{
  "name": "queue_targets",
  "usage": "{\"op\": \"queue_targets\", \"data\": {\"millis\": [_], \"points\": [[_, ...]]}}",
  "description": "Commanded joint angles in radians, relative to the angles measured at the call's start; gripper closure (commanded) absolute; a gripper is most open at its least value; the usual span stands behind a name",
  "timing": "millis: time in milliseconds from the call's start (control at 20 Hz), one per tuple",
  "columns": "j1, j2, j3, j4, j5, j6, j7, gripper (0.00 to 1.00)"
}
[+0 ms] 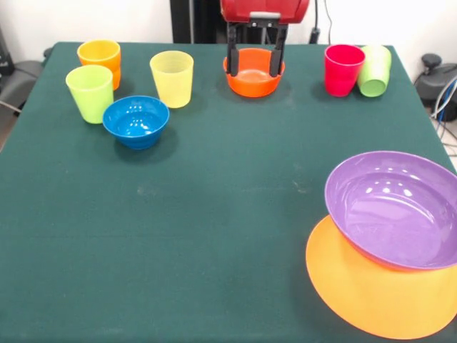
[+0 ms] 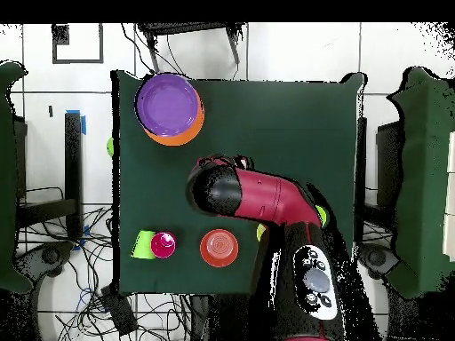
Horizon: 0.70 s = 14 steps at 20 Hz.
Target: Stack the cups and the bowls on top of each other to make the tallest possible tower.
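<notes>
fingers (image 1: 256, 63) spread apart above mid-table, well short of the red-orange bowl (image 1: 253, 73)
it sits at the desk's (image 1: 214, 236) far edge; descending off-centre, one finger could strike the rim and tip or shove it away.

Table and floor clutter around the work area

A dark green cloth-covered table (image 1: 214, 236) fills the front view, with a pale wall behind it. In the overhead view the table sits on a white tiled floor (image 2: 293, 53), with tangled black cables (image 2: 133, 306) beside 1 table edge, dark chairs (image 2: 418, 178) at the sides, and blue tape marks (image 2: 78, 118) on the tiles.
</notes>
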Motion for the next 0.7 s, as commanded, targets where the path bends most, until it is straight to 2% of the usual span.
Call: {"op": "queue_targets", "data": {"millis": [50,350,550,700], "points": [[-0.017,-0.046,0.011,0.094,-0.095,-0.170,0.126,0.00],[0.008,-0.061,-0.036,0.263,-0.021,-0.242,0.277,0.00],[0.011,-0.060,-0.046,0.321,0.031,-0.255,0.332,0.00],[0.001,-0.062,-0.040,0.338,0.042,-0.247,0.345,0.00]]}}
